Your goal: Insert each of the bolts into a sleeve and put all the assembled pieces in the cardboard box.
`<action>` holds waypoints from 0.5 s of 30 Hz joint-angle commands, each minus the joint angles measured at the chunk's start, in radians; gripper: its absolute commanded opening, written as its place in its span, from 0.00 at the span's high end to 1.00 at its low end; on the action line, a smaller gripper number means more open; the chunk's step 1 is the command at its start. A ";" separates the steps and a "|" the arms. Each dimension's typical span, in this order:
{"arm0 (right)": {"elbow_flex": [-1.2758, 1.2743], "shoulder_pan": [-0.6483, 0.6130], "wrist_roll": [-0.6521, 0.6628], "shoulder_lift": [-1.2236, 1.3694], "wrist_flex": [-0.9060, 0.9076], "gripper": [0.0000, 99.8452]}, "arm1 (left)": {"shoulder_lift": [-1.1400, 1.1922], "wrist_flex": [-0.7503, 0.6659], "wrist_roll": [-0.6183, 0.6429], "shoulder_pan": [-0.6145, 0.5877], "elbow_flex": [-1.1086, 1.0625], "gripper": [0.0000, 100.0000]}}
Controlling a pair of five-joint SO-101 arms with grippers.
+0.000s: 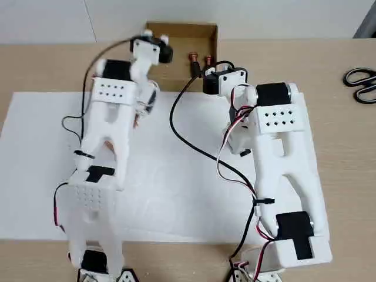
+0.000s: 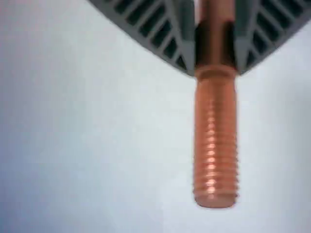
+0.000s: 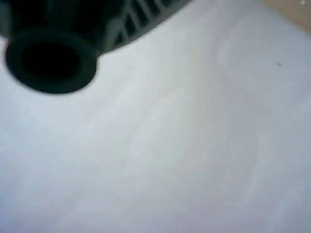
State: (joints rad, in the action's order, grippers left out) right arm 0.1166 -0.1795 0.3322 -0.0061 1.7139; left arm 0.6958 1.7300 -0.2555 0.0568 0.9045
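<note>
as white paper covers the table, left pincer clenches bolt, right pincer sleeve.

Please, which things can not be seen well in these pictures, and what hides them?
1. Held bolt, left wrist view: head cut off by the picture edge, inside the left gripper.
2. Sleeve, right wrist view: blurred; whether it is gripped cannot be told.
3. Two small bolts at the cardboard box, high view: too small to show any sleeves.
4. Scissors, high view: cut by the right edge.
</note>
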 commanded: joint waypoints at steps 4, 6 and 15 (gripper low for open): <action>0.008 0.008 -0.006 -0.113 0.012 1.00 | -0.011 0.023 -0.489 -0.052 -0.001 0.99; 0.008 0.008 -0.028 -0.170 0.012 1.00 | -0.011 0.023 -0.628 -0.048 -0.047 0.99; 0.003 0.008 -0.034 -0.331 0.012 1.00 | -0.009 -0.015 -0.914 0.012 -0.196 0.99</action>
State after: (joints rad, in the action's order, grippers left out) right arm 0.1151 -0.1795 0.3092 -0.2793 1.7139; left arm 0.7020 1.7331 -1.1362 0.0506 0.7173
